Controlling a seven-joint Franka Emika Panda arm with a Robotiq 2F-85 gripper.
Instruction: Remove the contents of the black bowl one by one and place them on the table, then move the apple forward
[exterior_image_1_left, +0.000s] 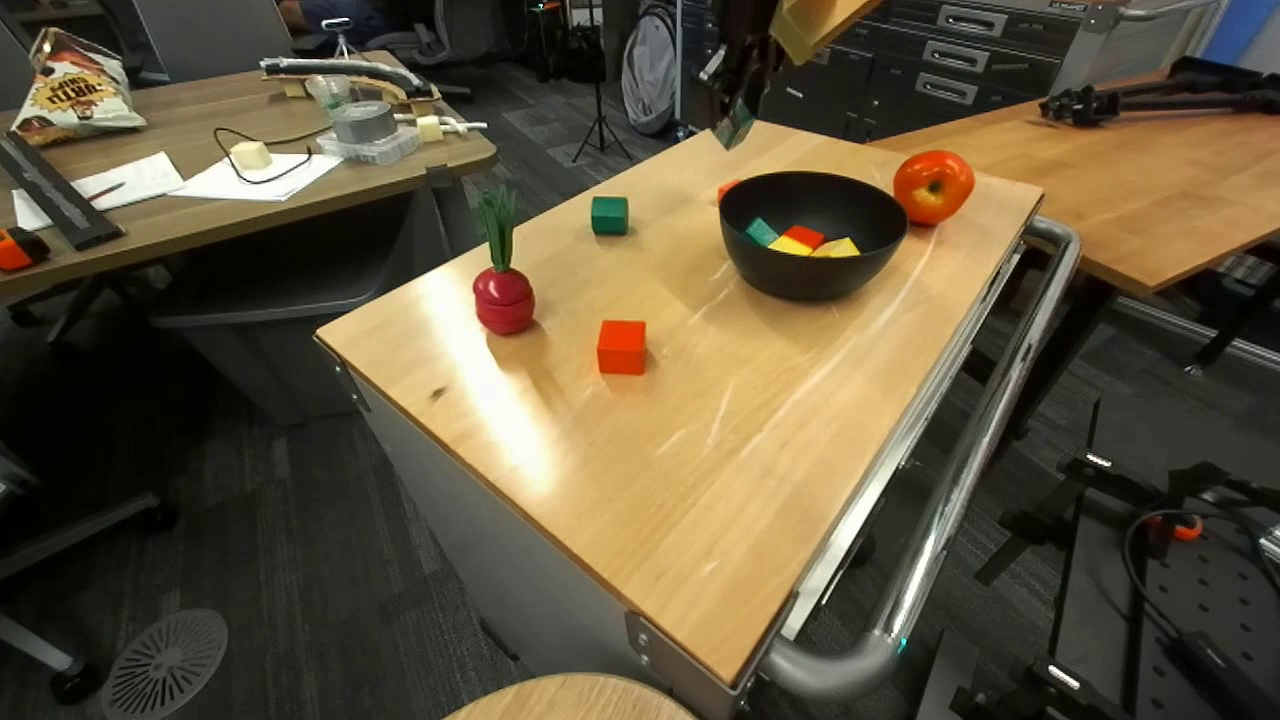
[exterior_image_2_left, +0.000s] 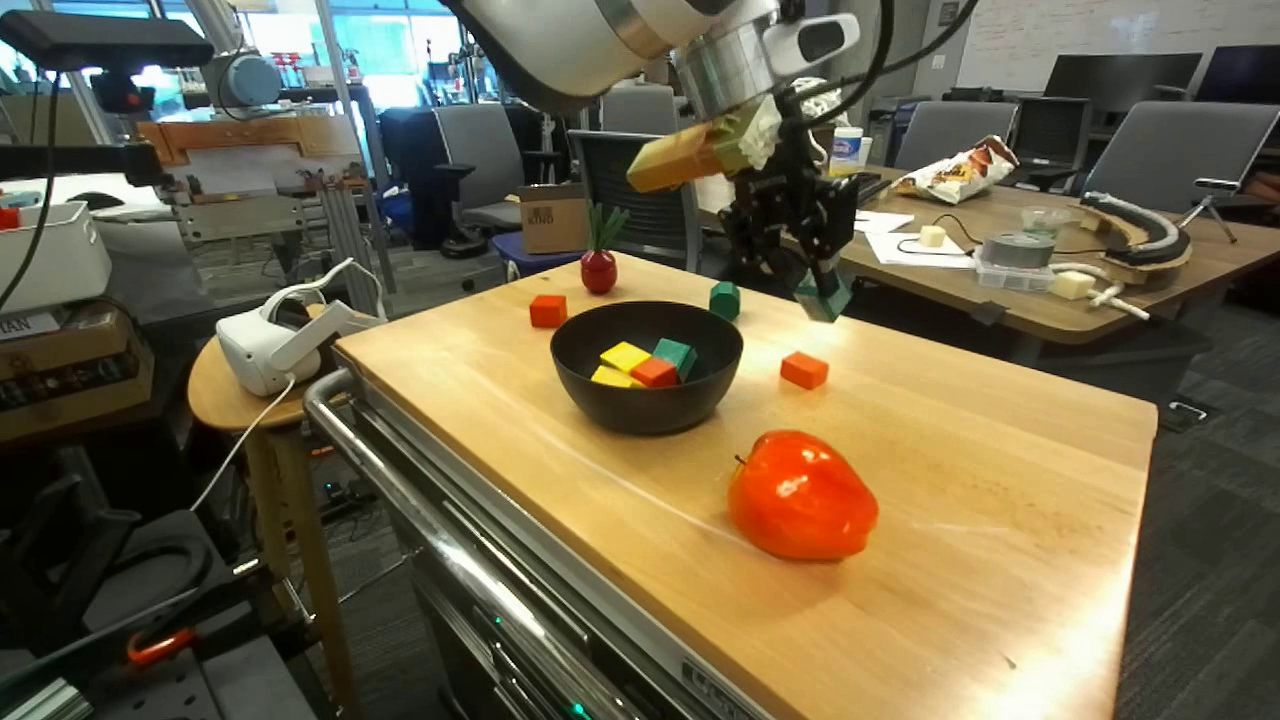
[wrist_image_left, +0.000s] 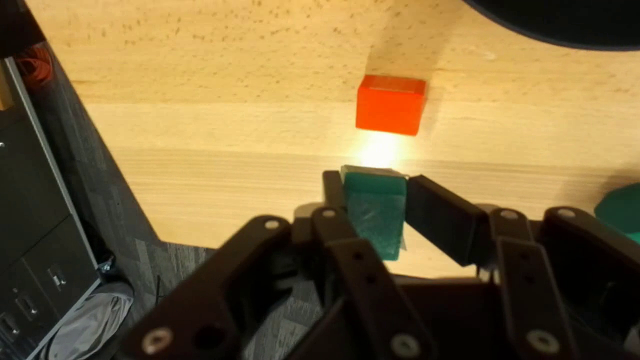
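1. One green block (wrist_image_left: 375, 222): gripper (wrist_image_left: 375, 192) is clenched on it, a finger against each side, held above the table (wrist_image_left: 225, 125), not yet placed.
2. Step in hand, my read: set it down. Table edge runs just below the jaws in the wrist view, so shift inboard before you descend.
3. Orange-red block (wrist_image_left: 390, 107) lies just above the jaws in the wrist view; second green piece (wrist_image_left: 621, 210) is off to their right, cut by the frame. Aim up and left of the jaws there, away from both.
4. Block looks tilted, corner down, in both exterior views. Level your wrist first or it'll likely tip on release.
5. Go down slow and vertical. Check height in the exterior views. Spread the jaws only once a face sits flat, then lift straight up so neither finger drags it.
6. Black bowl (exterior_image_2_left: 645, 410) is lower left of the jaws in an exterior view. Inside I can make out a green cube (exterior_image_2_left: 676, 356), an orange cube (exterior_image_2_left: 655, 373) and two yellow blocks (exterior_image_2_left: 625, 356). Roughly half done, I'd guess.
7. Left of the jaws, same view: dark red fruit with green stem (exterior_image_2_left: 599, 273) and a far orange-red cube (exterior_image_2_left: 548, 311), both on the table. Stay high when you swing back.
8. Apple (exterior_image_2_left: 803, 497): below the jaws in that view, past the orange-red block, apart from the bowl. Leave it for last.
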